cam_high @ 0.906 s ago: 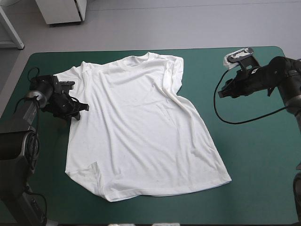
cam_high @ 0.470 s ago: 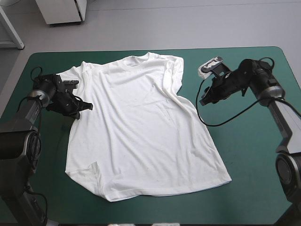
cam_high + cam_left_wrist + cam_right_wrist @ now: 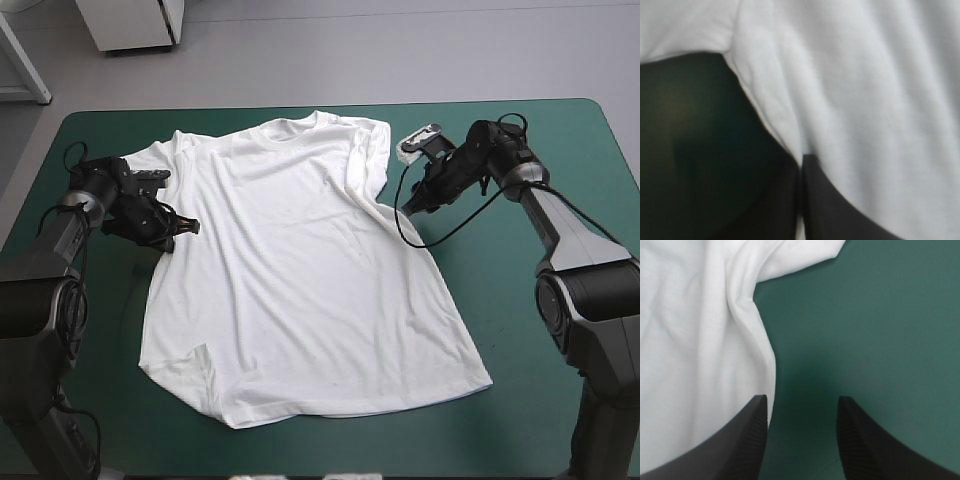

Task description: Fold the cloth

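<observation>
The white, short-sleeved cloth T-shirt [image 3: 300, 270] is a thin, soft knit, matt all over. The right wrist view shows a fine ribbed grain in it, and it lies in soft, rounded creases along its right side. The teal-green table cover [image 3: 540, 330] looks like a smooth, matt sheet with no sheen or weave to be seen. The right gripper [image 3: 802, 402] has 2 broad black fingers [image 3: 747, 440] that seem to be hard plastic or rubber, matt, with finely ridged inner faces. The left gripper [image 3: 801, 162] shows the same matt black; its texture is blurred.
</observation>
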Motion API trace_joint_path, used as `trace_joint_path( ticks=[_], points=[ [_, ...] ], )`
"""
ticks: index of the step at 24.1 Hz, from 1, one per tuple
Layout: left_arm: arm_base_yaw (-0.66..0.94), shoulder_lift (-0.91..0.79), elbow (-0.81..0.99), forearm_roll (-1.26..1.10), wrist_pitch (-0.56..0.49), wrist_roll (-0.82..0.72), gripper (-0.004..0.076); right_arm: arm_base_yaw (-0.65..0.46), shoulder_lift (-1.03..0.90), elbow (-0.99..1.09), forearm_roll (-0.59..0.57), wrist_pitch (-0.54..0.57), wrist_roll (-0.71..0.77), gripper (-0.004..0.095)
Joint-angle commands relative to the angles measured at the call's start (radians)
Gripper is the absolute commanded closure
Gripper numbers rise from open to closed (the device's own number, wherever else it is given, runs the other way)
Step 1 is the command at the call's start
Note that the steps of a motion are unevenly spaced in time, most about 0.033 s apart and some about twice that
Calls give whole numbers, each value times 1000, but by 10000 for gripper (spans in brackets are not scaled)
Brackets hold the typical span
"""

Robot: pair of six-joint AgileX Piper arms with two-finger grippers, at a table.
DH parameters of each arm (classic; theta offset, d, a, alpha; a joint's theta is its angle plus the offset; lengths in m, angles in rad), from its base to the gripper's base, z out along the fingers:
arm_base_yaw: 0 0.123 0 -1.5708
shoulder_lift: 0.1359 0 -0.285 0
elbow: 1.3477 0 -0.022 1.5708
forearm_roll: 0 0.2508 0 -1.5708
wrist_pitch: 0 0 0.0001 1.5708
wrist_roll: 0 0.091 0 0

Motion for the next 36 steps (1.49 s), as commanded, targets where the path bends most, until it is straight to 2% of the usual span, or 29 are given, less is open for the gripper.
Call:
trace_joint_path(
  ticks=[1, 10, 20, 22, 25, 26, 36],
  points=[
    [-6, -21, -10, -59, 3, 1, 731, 0, -19, -42, 61, -9, -5, 476],
    [-6, -21, -10, -105, 3, 38, 731, 90, 29, -42, 53, -31, -27, 475],
    [-9, -32, -10, -150, 3, 72, 733, 101, 84, -42, 33, -32, -16, 477],
    [-17, -34, -10, -147, 3, 72, 733, 101, 95, -42, 1, -30, -3, 532],
    [-31, -34, -10, -147, 3, 79, 733, 99, 113, -42, -20, 19, 31, 870],
    [-35, -36, -10, -146, 3, 81, 733, 99, 113, -42, -20, 36, 36, 920],
    [-35, -223, -10, -116, 57, 91, 733, 76, -52, -42, -24, 129, 109, 921]
  ],
)
